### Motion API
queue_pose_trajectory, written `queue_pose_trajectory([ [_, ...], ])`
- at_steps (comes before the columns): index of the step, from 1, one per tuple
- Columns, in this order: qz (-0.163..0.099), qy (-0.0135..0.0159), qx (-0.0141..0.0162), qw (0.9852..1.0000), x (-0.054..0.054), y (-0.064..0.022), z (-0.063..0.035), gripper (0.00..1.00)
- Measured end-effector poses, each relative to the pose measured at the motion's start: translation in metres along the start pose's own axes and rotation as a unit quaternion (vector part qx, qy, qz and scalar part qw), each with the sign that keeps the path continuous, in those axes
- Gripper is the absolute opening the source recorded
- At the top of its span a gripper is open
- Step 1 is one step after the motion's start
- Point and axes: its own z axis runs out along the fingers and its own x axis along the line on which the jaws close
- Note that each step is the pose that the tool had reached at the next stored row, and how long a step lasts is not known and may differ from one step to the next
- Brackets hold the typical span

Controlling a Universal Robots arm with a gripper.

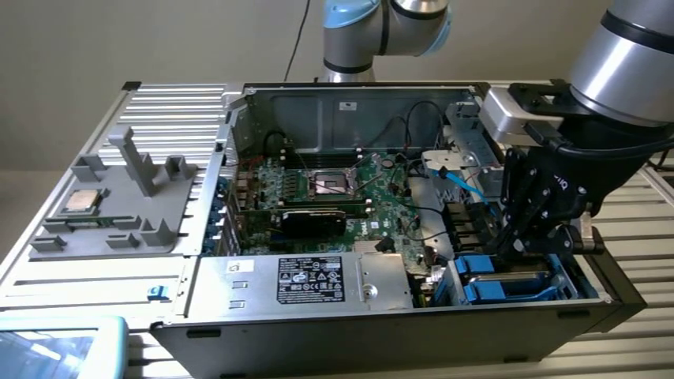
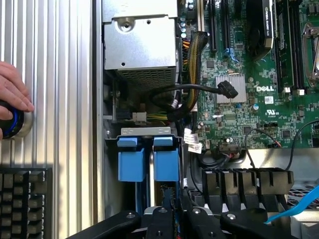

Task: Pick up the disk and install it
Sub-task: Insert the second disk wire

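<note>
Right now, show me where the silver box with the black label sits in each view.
Exterior view: silver box, near edge of the case, exterior view's left of the blue carriers.
Wrist view: silver box, between the ribbed table and the motherboard.
Shared landmark: the blue carriers beside it.

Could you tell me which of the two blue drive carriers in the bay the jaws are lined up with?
The blue carrier nearer the motherboard; the gripper sits at its end. The other blue carrier lies beside it, toward the case's outer wall.

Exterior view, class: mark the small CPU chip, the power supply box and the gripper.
CPU chip (image 1: 81, 202): exterior view, centre of its silver top.
Power supply box (image 1: 305, 280): exterior view, black label.
Gripper (image 1: 526, 246): exterior view, between fingertips.
</note>
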Motion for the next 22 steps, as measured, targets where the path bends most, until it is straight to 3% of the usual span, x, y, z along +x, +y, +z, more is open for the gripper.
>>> queue_pose_trajectory([
  [4,0.000,0.0000,0.0020,1.0000,0.0000,0.0007,0.0000,0.16],
  [22,-0.007,0.0003,0.0044,1.0000,-0.0001,0.0024,0.0007,0.16],
])
